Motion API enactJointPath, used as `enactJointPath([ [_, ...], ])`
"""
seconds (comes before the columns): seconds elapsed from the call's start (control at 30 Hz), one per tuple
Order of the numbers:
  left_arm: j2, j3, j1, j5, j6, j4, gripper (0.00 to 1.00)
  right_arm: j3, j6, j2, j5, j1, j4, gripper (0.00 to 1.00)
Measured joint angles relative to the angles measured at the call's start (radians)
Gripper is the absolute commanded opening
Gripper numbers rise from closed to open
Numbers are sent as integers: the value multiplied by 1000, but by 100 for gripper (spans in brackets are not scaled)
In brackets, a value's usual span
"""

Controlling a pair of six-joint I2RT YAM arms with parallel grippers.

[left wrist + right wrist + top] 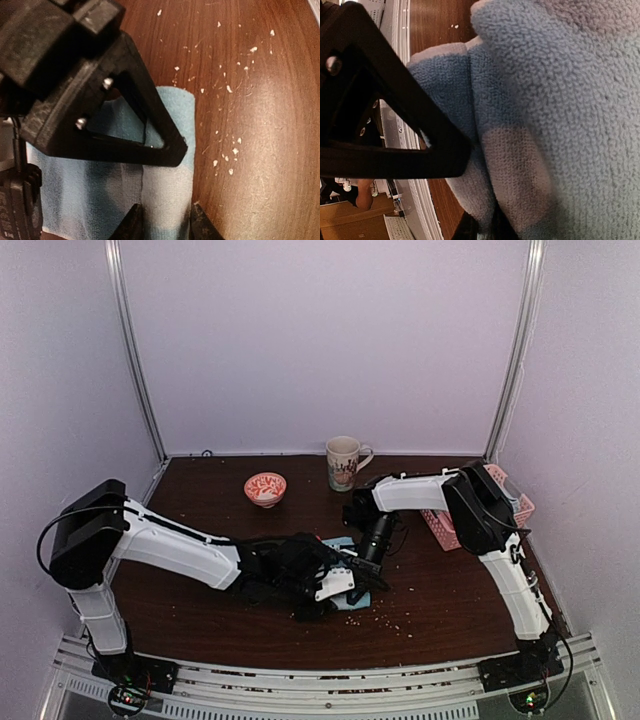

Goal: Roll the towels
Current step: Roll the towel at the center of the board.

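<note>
A light blue towel (172, 110) with pale pink-white patches lies on the brown table, mid-front, mostly hidden under both grippers in the top view (357, 600). My left gripper (167, 226) straddles a folded strip at the towel's right edge, one fingertip (132, 225) on each side, closing on the cloth. My right gripper (485, 229) is shut, with a fold of the same towel (560, 100) pinched between its dark tips. From above, the left gripper (342, 590) and the right gripper (364, 560) meet over the towel. The right gripper's black triangular finger (125, 130) crosses the left wrist view.
A mug (343, 462) and a red-and-white bowl (265, 488) stand at the back of the table (200, 500). A pink lattice basket (495, 508) sits at the right, behind the right arm. Pale crumbs (225, 90) are scattered over the wood right of the towel.
</note>
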Motion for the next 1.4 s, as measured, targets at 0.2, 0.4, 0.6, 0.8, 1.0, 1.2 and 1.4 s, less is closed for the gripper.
enactJointPath([
  [0.2, 37, 14, 0, 14, 14, -18, 6, 0, 0, 0, 0, -2, -1, 10],
  [0.4, 37, 21, 0, 40, 8, -32, 0, -4, 8, -11, -14, -2, -14, 45],
  [0.6, 35, 21, 2, 119, -30, -45, 0, 2, 26, -156, 34, -18, 7, 49],
  [0.8, 37, 22, 56, 270, -111, -67, 0, 141, 99, -357, 96, -106, 32, 48],
  [1.0, 128, 93, 200, 557, -237, -94, 0, 115, 106, -650, 75, -125, 121, 48],
  [1.2, 226, 146, 282, 793, -366, -91, 0, -45, 52, -814, 70, -31, 169, 43],
  [1.4, 292, 182, 316, 929, -434, -94, 1, -343, 23, -797, 256, 138, 294, 45],
])
